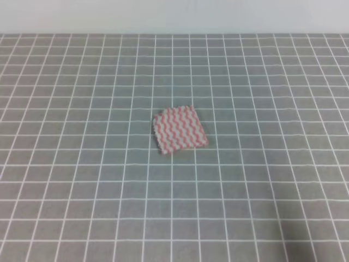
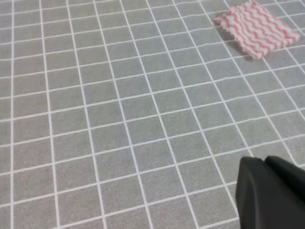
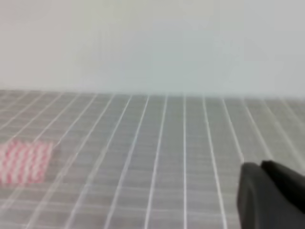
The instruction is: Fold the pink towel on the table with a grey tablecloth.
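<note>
The pink towel (image 1: 180, 130) lies flat near the middle of the table with a grey tablecloth (image 1: 82, 191), turned slightly off the grid lines. No gripper touches it, and only a dark tip of my right arm shows at the bottom right edge of the exterior high view. In the left wrist view the pink towel (image 2: 257, 29) is far off at the upper right, and my left gripper (image 2: 264, 162) is a dark shape at the lower right, its fingers pressed together. In the right wrist view the pink towel (image 3: 25, 161) is blurred at the far left, and my right gripper (image 3: 260, 166) looks shut at the lower right.
Grey gridded cloth (image 2: 119, 119) surrounds the towel on all sides. A pale wall (image 1: 174, 16) rises behind the table's far edge, and the pale wall (image 3: 152, 43) fills the top of the right wrist view.
</note>
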Available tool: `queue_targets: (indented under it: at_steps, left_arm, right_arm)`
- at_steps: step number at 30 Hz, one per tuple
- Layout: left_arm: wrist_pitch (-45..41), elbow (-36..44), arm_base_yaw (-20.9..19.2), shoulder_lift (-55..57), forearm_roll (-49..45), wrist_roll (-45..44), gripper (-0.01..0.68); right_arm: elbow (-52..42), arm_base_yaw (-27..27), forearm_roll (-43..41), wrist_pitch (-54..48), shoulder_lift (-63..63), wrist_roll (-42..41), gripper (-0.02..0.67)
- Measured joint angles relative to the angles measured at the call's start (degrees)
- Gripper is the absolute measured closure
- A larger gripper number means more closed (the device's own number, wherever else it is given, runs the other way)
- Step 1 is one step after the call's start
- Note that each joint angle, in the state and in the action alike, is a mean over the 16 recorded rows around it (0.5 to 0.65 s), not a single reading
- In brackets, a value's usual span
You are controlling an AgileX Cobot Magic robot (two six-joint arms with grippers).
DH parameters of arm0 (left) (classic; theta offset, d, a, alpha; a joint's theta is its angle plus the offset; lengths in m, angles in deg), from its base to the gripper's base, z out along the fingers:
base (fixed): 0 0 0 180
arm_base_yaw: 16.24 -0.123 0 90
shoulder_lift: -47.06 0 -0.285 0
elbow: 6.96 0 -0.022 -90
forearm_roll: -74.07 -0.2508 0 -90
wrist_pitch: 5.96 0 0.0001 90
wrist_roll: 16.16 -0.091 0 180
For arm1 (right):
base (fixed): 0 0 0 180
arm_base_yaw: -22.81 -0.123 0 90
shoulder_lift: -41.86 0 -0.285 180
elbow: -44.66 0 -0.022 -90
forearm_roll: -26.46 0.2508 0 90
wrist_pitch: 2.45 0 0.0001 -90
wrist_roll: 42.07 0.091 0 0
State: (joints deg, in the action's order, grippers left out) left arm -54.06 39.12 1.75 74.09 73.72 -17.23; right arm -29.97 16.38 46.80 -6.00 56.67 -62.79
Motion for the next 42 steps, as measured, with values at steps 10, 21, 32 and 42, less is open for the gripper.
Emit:
queue_targets:
  at_steps: [10, 21, 32, 42]
  left_arm:
    - [0.1, 0.0, 0.0, 0.0, -0.1, 0.0, 0.672]
    - [0.1, 0.0, 0.0, 0.0, -0.1, 0.0, 0.672]
    - [0.1, 0.0, 0.0, 0.0, -0.1, -0.1, 0.672]
    - [2.8, 0.7, 0.0, -0.5, -1.6, -0.3, 0.672]
  right_arm:
    - [-2.4, 0.8, -23.5, -10.4, -4.9, 25.8, 0.666]
    - [-2.7, 0.9, -24.4, -13.2, -6.6, 22.7, 0.666]
    - [-2.8, 0.9, -24.5, -13.3, -6.6, 22.0, 0.666]
    - [-3.2, 0.8, -24.6, -13.1, -6.3, 22.0, 0.665]
